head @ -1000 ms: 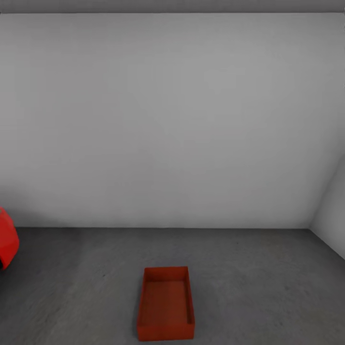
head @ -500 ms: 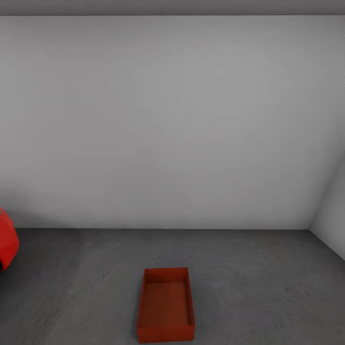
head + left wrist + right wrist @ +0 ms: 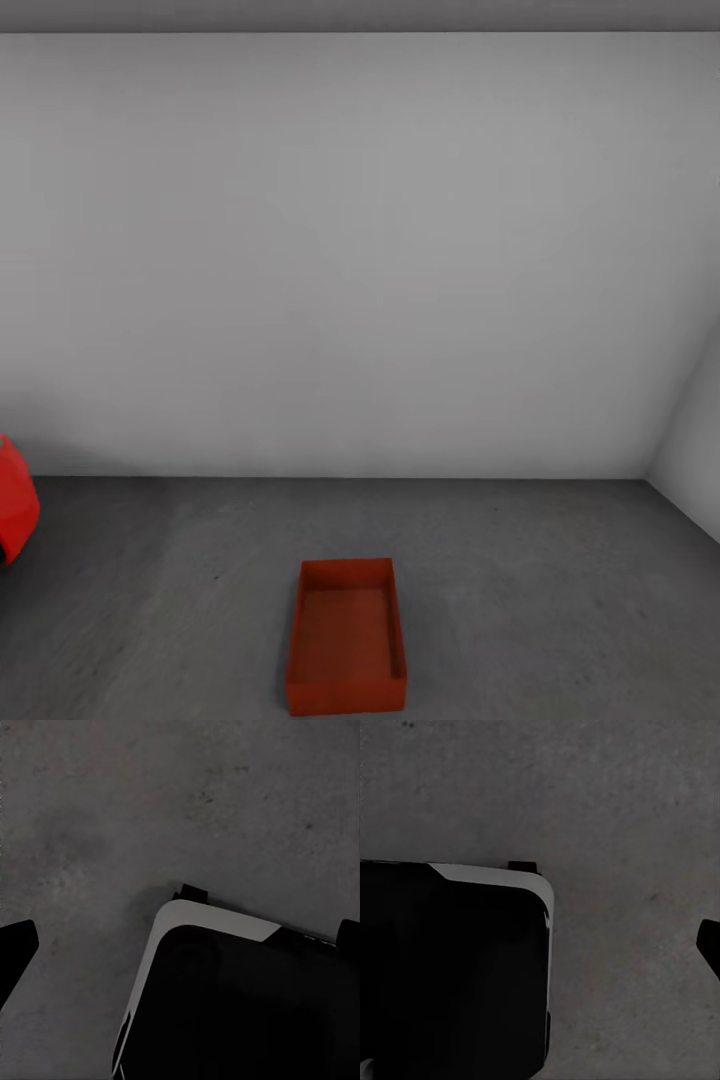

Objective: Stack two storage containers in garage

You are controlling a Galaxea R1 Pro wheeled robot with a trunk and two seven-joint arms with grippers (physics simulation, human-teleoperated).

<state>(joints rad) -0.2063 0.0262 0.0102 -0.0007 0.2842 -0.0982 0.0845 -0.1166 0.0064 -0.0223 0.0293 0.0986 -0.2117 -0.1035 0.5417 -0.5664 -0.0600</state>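
One orange-red storage container (image 3: 346,636) rests on the garage's dark grey floor (image 3: 540,600), low in the head view and near its middle, open side up and empty. In the left wrist view my left gripper (image 3: 180,937) hangs open above bare floor, a dark fingertip (image 3: 15,945) at one edge and another (image 3: 349,937) at the opposite edge, nothing between them. In the right wrist view my right gripper (image 3: 540,952) looks open as well, with one fingertip (image 3: 710,945) at the picture's edge over bare floor.
A plain pale grey wall (image 3: 360,260) stands behind the container, and a side wall (image 3: 695,460) meets it at the right. Part of a red car (image 3: 14,510) shows at the left edge. My black, white-edged base (image 3: 247,1005) lies under both wrist cameras.
The head picture shifted down a trace a second ago, so the camera moved. The container and the car hold their places.
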